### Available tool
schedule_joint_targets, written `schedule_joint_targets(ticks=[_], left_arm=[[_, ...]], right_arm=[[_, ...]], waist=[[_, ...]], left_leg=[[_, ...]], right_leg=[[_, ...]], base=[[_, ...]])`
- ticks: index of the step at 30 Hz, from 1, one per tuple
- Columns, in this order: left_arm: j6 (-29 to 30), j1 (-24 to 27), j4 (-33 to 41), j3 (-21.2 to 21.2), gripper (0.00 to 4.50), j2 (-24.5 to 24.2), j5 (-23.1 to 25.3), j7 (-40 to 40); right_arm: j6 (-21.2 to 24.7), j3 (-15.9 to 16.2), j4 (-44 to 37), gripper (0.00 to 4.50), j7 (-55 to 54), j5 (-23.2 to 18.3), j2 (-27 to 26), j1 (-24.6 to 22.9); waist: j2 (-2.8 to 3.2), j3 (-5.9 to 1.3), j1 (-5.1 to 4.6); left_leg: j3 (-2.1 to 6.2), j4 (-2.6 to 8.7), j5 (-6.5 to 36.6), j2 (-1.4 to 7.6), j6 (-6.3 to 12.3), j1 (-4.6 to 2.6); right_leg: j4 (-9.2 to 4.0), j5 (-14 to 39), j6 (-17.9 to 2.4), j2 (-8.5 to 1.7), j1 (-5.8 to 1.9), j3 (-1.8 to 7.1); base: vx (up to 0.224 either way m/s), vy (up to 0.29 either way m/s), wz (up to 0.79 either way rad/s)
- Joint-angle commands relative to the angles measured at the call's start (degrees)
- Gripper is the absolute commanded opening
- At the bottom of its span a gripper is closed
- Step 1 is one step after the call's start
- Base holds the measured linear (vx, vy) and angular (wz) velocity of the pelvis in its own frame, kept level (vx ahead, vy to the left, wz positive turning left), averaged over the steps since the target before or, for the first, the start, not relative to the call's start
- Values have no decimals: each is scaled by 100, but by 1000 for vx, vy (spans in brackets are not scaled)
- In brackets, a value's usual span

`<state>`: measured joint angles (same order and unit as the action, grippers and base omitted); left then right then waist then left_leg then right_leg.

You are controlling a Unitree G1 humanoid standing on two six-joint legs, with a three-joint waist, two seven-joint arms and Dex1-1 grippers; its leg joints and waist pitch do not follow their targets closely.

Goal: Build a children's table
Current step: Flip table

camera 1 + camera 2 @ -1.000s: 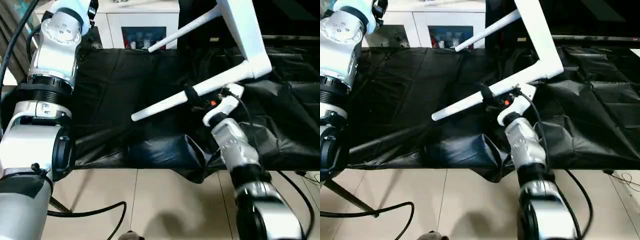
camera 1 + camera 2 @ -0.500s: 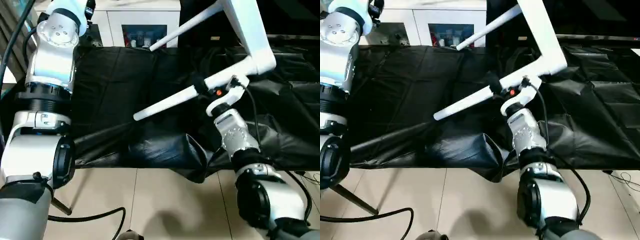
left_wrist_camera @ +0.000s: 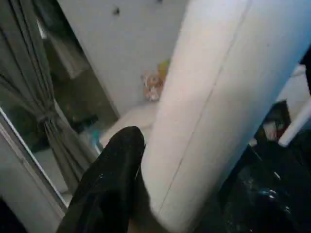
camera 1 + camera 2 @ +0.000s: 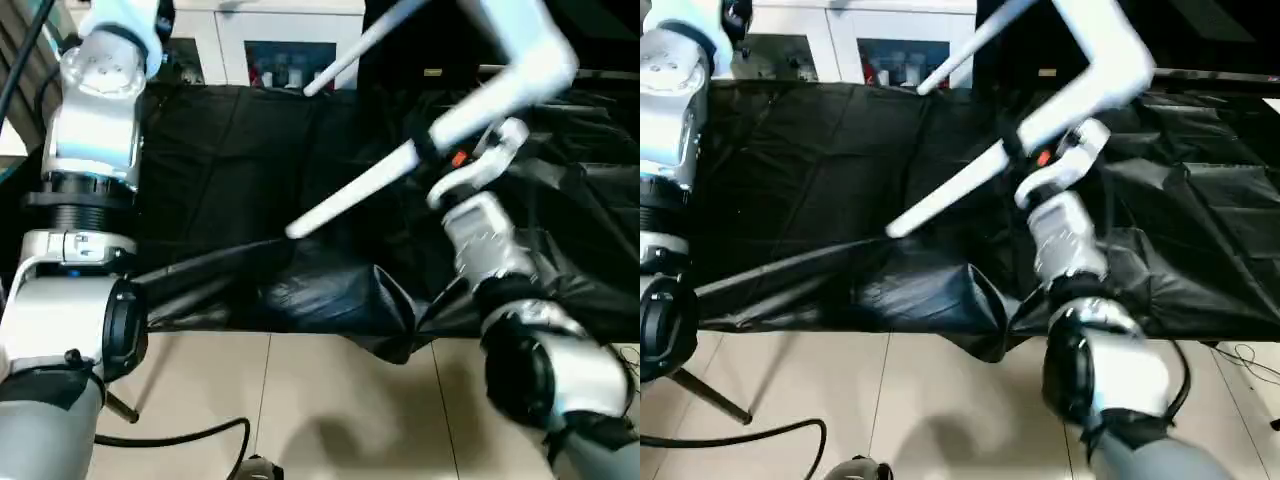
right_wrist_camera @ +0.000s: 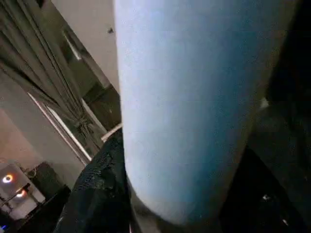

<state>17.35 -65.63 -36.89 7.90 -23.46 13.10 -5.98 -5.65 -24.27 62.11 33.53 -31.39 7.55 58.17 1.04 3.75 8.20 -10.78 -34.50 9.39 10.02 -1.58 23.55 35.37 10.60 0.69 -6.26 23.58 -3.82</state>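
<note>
The children's table is held up, tilted, over the black cloth. Its white tabletop (image 4: 525, 45) is at the upper right. One white leg (image 4: 350, 195) slopes down to the left from the tabletop's corner, and a second leg (image 4: 345, 60) slopes down farther back. My right gripper (image 4: 428, 150) is shut on the nearer leg about midway along. In the right wrist view that leg (image 5: 194, 97) lies against a black finger (image 5: 102, 189). My left arm rises at the far left. My left gripper (image 3: 165, 145) holds a white tube-shaped leg (image 3: 218, 97) against its black finger (image 3: 112, 184).
A black cloth (image 4: 230, 160) covers the work surface and hangs in folds over the front edge. A white cabinet (image 4: 285, 40) with glass-fronted shelves stands behind it. A black cable (image 4: 180, 435) lies on the tiled floor at the lower left.
My right gripper has closed around the nearer leg. The tabletop corner and my right wrist have risen, so the leg slopes more steeply.
</note>
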Motion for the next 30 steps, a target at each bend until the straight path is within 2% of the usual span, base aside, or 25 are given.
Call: schedule_joint_targets(ticks=[1,4,5,7,8,9,10,13,14,15,16,18,19,21,23,24,25,27,29,30], left_arm=[[151,120,-201,-38,201,161,-208,-98],[129,176,-191,-30,195,178,-219,-70],[131,221,-151,-26,192,189,-224,-65],[134,267,-105,-22,186,197,-229,-61],[116,367,-9,-26,183,215,-260,-60],[113,378,2,-27,175,217,-264,-59],[69,541,166,-35,175,256,-307,-71],[-37,858,475,-47,165,361,-369,-73],[-40,898,510,-49,165,375,-374,-73],[-70,1157,721,-61,161,449,-395,-58],[-79,1282,820,-69,161,481,-401,-47],[-14,1558,1061,-56,160,543,-415,25],[62,1775,1286,-27,159,598,-449,58],[123,2138,1656,15,159,696,-514,99],[81,2277,1742,13,159,726,-536,101],[98,2532,1910,8,159,783,-551,123],[78,2646,1986,12,159,810,-559,136],[40,2781,2086,4,159,835,-574,146],[-75,2944,2172,-19,159,853,-587,148],[-179,3023,2197,-30,159,864,-573,174]], right_arm=[[-221,12,-128,178,75,-17,20,311],[-339,68,-146,176,105,90,141,451],[-381,89,-174,175,110,130,191,506],[-422,117,-195,175,113,178,233,547],[-499,202,-227,175,113,316,296,584],[-509,212,-228,175,113,334,302,588],[-596,355,-259,175,133,548,379,616],[-677,532,-273,175,119,810,481,669],[-679,537,-272,175,119,824,490,677],[-685,576,-259,175,117,908,551,727],[-688,590,-248,175,121,942,581,748],[-692,635,-220,175,149,997,638,781],[-671,658,-199,175,142,1024,671,797],[-624,724,-173,175,124,1123,715,805],[-592,769,-158,175,107,1182,728,807],[-544,846,-127,175,66,1287,732,810],[-511,881,-116,175,26,1331,727,810],[-485,914,-95,175,-33,1395,721,814],[-453,960,-52,175,-134,1483,713,821],[-412,994,7,175,-274,1552,705,824]], waist=[[-95,-554,-41],[-104,-582,-34],[-128,-570,-29],[-130,-574,-18],[-160,-574,-26],[-154,-581,-16],[-157,-559,-22],[-172,-542,-41],[-166,-544,-39],[-149,-542,-46],[-176,-526,-78],[-177,-529,-74],[-203,-534,-78],[-223,-530,-82],[-238,-519,-87],[-234,-519,-85],[-273,-503,-110],[-263,-504,-107],[-292,-495,-123],[-330,-489,-134]], left_leg=[[60,303,333,262,507,-201],[54,244,11,259,651,-173],[47,235,1,258,701,-159],[50,208,4,257,728,-136],[47,200,-14,257,738,-119],[53,179,-70,257,756,-99],[42,185,66,261,743,-104],[45,206,291,275,612,-98],[41,207,327,270,581,-103],[40,215,464,283,499,-129],[41,225,484,287,435,-99],[34,223,528,299,385,-126],[36,219,494,309,388,-119],[20,208,452,298,416,-123],[11,214,509,300,398,-130],[13,219,568,301,363,-131],[12,232,640,314,330,-126],[10,238,747,312,248,-142],[15,257,846,318,139,-141],[10,267,958,320,80,-157]], right_leg=[[-206,-25,-1680,-249,-264,174],[-138,-479,-1735,-221,-225,162],[-136,-503,-1760,-226,-221,159],[-112,-480,-1784,-233,-213,159],[-105,-498,-1783,-233,-216,159],[-80,-531,-1780,-234,-203,154],[-105,-378,-1771,-232,-177,155],[-127,-87,-1720,-243,-194,155],[-130,-44,-1700,-237,-190,155],[-139,28,-1676,-236,-170,163],[-140,16,-1655,-221,-186,157],[-137,-30,-1643,-222,-174,161],[-114,-88,-1655,-236,-194,163],[-123,-119,-1641,-219,-175,169],[-143,-41,-1604,-201,-161,170],[-143,21,-1581,-205,-167,173],[-159,102,-1546,-199,-162,174],[-172,226,-1488,-202,-153,180],[-179,322,-1430,-196,-152,181],[-197,403,-1383,-193,-137,184]], base=[[0,0,0],[0,0,0],[0,0,0],[0,0,0],[0,0,0],[0,0,0],[0,0,0],[0,0,0],[0,0,0],[0,0,0],[0,0,0],[0,0,0],[0,0,0],[0,0,0],[0,0,0],[0,0,0],[0,0,0],[0,0,0],[0,0,0],[0,0,0]])
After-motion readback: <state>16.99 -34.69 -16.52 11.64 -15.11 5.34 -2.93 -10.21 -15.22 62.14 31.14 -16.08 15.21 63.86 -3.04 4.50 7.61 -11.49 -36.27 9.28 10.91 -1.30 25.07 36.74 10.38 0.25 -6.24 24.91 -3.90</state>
